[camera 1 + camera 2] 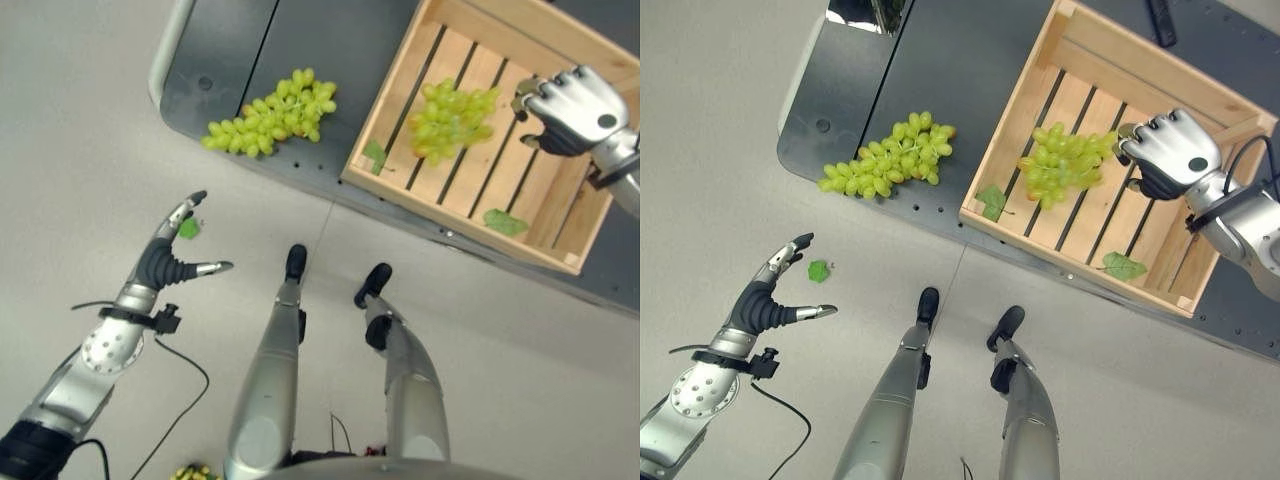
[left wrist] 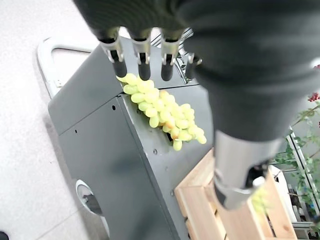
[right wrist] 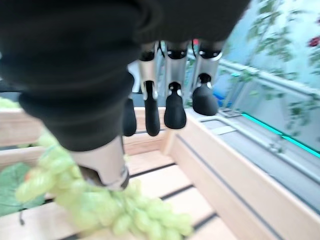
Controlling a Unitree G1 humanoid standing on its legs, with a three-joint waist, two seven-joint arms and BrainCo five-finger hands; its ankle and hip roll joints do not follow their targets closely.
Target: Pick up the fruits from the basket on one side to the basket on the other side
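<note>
We see a wooden crate (image 1: 1200, 95) on the right part of a dark grey desk (image 1: 970, 60), with one bunch of green grapes (image 1: 1060, 165) lying on its slatted floor. Our right hand (image 1: 1168, 150) hangs over the crate, just beside the right end of that bunch. In the right wrist view its fingers (image 3: 175, 107) hang curled above the slats with nothing between them, while the thumb (image 3: 107, 165) is well above the grapes; we read this hand as clenched loosely and empty, not grasping the fruit. Two loose green leaves lie in the crate, one (image 1: 992, 201) near its front left corner, the other (image 1: 1124, 266) near the front rail.

A second bunch of green grapes (image 1: 885, 158) lies directly on the desk, to the left of the crate and apart from it.

Our left hand (image 1: 768, 295) hovers high over the pale floor (image 1: 720, 130), well apart from the desk, fingers straight and spread, thumb out to the side, holding nothing. A small green leaf (image 1: 818, 270) lies on the floor below, seen between its thumb and fingers.
</note>
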